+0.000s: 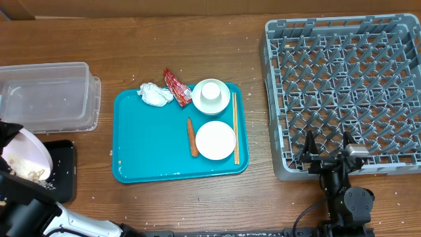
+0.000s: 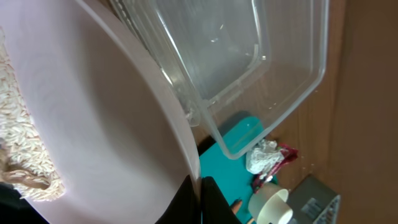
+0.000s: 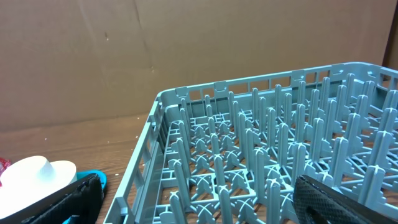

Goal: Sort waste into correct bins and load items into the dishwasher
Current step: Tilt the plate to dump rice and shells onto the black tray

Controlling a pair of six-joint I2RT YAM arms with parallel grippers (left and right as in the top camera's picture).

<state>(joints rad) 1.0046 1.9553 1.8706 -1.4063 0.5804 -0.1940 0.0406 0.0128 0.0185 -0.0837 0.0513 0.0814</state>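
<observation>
**Status.** The task is sitting at an early stage: hardly any waste is lying in either bin, and nothing is standing in the dish rack [image 1: 342,85].

**Left arm.** The left gripper [image 2: 200,202] is pinching the rim of a large white dish [image 1: 29,148] with its jaws nearly together. It is holding the dish tilted over the left end of the black tray [image 1: 64,172]. Whitish-brown food scraps [image 1: 26,172] are clinging to the dish's low side. The step in hand is probably tipping them off.

**Right arm.** The right gripper [image 1: 327,150] is hovering at the rack's near wall, spread wide and carrying nothing.

**Containers.**
- The clear tub [image 1: 46,95] is showing empty.
- The black tray's visible part is showing a few scattered grains of rice (the rest is lying hidden under dish and arm).
- The teal tray [image 1: 151,145] is holding everything else: the tissue [image 1: 154,95], red wrapper [image 1: 176,87], carrot [image 1: 193,138], cup [image 1: 210,92] seated in a bowl [image 1: 197,100], small plate [image 1: 215,139] and chopsticks [image 1: 235,128].

**Remaining.** Nearly all waste is awaiting binning and all dishes are awaiting loading — nearly the whole job.
</observation>
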